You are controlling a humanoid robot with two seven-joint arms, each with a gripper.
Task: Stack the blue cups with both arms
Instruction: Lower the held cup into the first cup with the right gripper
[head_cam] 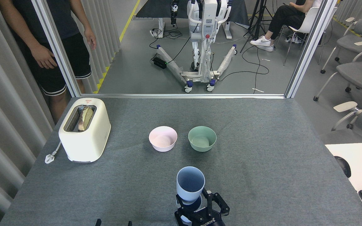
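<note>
While the right gripper is clamped on the upper blue cup above the lower blue cup near the counter's front edge, misalignment risks rim-catching, tipping both; left gripper's fingertips just visible.

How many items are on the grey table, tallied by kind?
Blue cups: 2, the held cup and the lower cup mostly hidden beneath it
Bowls: 2, pink bowl and green bowl
Toaster: 1
Total: 5
</note>
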